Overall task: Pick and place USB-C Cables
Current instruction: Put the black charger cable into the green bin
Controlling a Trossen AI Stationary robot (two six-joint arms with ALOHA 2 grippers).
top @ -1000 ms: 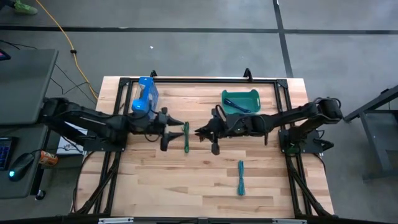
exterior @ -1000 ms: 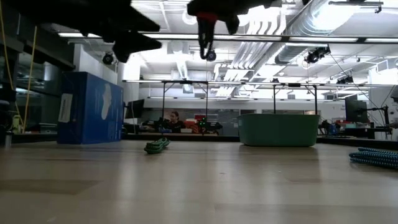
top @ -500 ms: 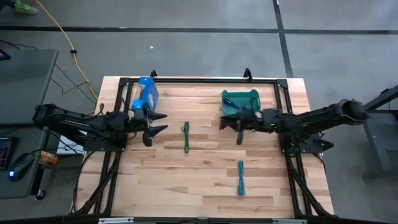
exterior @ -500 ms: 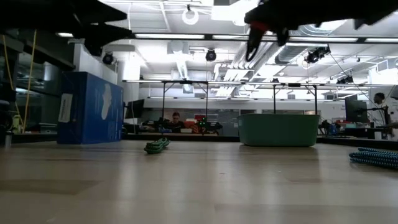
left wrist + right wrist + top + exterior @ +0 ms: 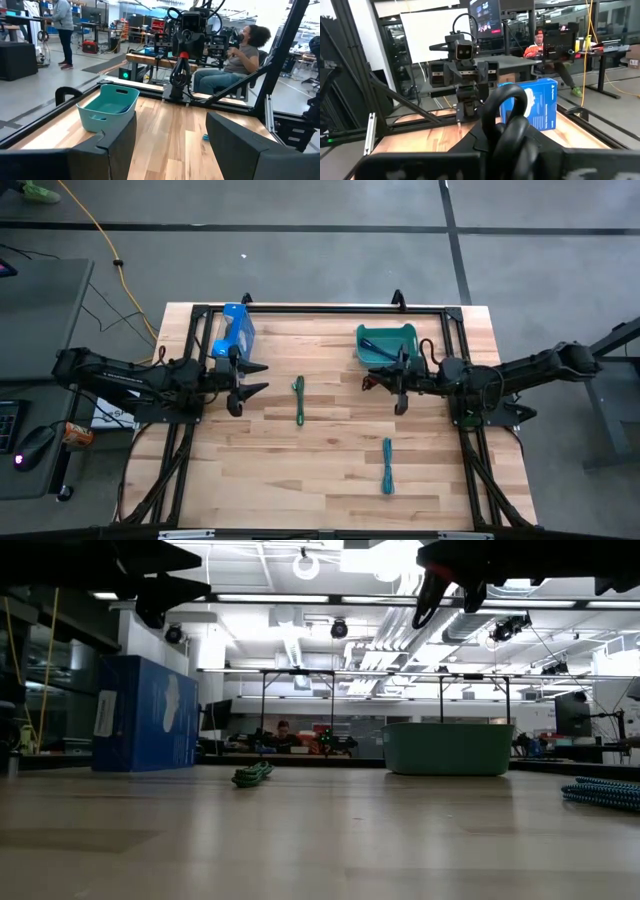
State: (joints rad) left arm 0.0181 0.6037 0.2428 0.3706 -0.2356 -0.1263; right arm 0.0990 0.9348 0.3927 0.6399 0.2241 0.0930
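A red-and-black cable bundle (image 5: 178,75) is shut in my right gripper (image 5: 371,381), high over the table just near of the teal bin (image 5: 388,342). It shows as a dark loop (image 5: 506,114) in the right wrist view. Something dark blue (image 5: 123,106) lies inside the bin. The green cable (image 5: 299,399) lies flat at the table's middle, and the teal cable (image 5: 387,465) lies toward the near edge. My left gripper (image 5: 256,378) hangs open above the table, left of the green cable, holding nothing. My right gripper holds the red-and-black cable bundle between its two fingers, which lie level and point toward the table's left. The bundle's dark loop (image 5: 176,79) hangs below the fingers, and a red part (image 5: 181,54) sits right at them. The bundle is lifted clear of the table.
A large blue box (image 5: 234,333) stands at the far left of the table, beside my left arm. A black frame (image 5: 320,309) runs along the table's edges. Bare wood lies between the green and teal cables. People sit and stand in the room beyond.
My right gripper has carried the red-and-black cable from over the table's middle, beside the green cable, toward the right edge and the bin. My left gripper has drawn back from the green cable toward the left edge, then held still. The green and teal cables have not moved.
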